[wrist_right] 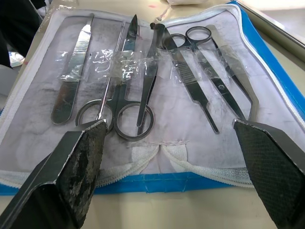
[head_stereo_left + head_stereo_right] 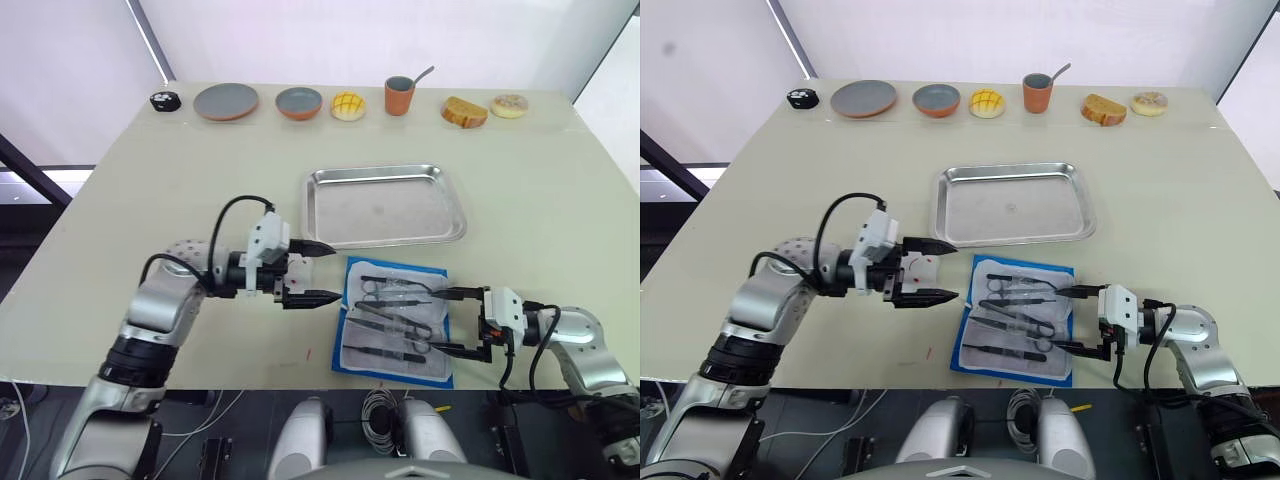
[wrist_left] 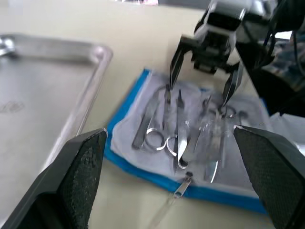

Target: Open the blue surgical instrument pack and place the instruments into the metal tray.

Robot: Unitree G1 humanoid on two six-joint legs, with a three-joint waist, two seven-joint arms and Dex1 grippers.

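Both head eyes look forward and down from high at the near edge of the cream bench [image 2: 150, 180]. The wrist cameras sit low and close, facing each other across the opened bright-blue flat pack [image 1: 267, 67], which all four views share.

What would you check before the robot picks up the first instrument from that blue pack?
1. Pack open, lining up: ok.
2. Instruments exposed in a row on the lining: ok, though clear strips cross several, so whether they lift free: cannot tell.
3. Tray empty and next to the pack: ok.
4. Right gripper open, its fingers at the pack's right edge: ok.
5. Left gripper open, holding nothing, left of the pack: ok.
6. Path from pack to tray free of other things: ok; the plates, cup and food sit along the table's far edge.
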